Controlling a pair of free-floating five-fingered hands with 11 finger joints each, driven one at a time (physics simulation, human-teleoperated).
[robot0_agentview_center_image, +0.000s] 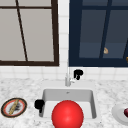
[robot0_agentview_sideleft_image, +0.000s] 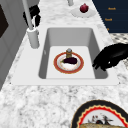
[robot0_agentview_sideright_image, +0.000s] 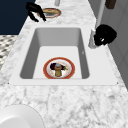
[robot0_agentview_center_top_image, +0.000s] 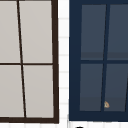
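Observation:
My left hand (robot0_agentview_center_image: 39, 103) hovers over the sink's (robot0_agentview_center_image: 45, 93) front left corner, fingers relaxed and pointing down, holding nothing. In the left side view this left hand (robot0_agentview_sideleft_image: 110, 57) hangs over the basin's right rim. My right hand (robot0_agentview_center_image: 78, 73) floats just right of the faucet (robot0_agentview_center_image: 68, 76), fingers loosely hanging, close to the faucet's base (robot0_agentview_sideright_image: 92, 40) but not visibly gripping it. In the basin lies a red-rimmed plate (robot0_agentview_sideleft_image: 79, 68) with a dark purple item (robot0_agentview_sideleft_image: 70, 60) and a small brown piece (robot0_agentview_sideleft_image: 69, 52). A large red ball shape (robot0_agentview_center_image: 67, 115) covers the basin's front in the front view.
A black and red rimmed plate (robot0_agentview_center_image: 5, 111) carrying a bread stick sits on the marble counter left of the sink. A white plate (robot0_agentview_center_image: 117, 113) with a dark red fruit (robot0_agentview_sideleft_image: 84, 8) sits to the right. Glass-doored cabinets fill the wall behind.

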